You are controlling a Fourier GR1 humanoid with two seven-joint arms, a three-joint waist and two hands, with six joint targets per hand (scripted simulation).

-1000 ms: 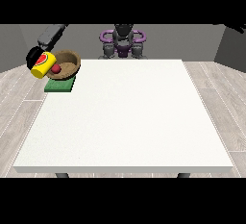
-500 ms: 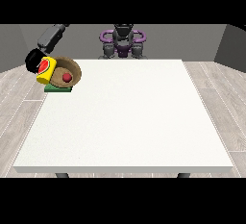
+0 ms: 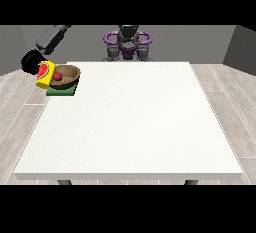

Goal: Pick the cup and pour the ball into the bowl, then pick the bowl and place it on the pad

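A brown bowl (image 3: 70,72) rests on the green pad (image 3: 62,91) at the table's far left corner, with a red ball (image 3: 58,76) inside it. A yellow cup (image 3: 45,75) with a red inside lies tilted against the bowl's left rim, its mouth away from the bowl. The black hand at the view's left (image 3: 31,61) is shut on the cup from above and behind, at the end of a grey forearm (image 3: 52,37). The other hand does not show.
The large white table (image 3: 130,122) fills the middle of the view. The pad slightly overhangs its left edge, and the cup hangs beyond that edge. The robot's torso (image 3: 127,44) stands behind the far edge.
The bowl, tilted and a little higher before, now lies level and lower on the pad. The hand and cup have shifted slightly down and to the left beside it.
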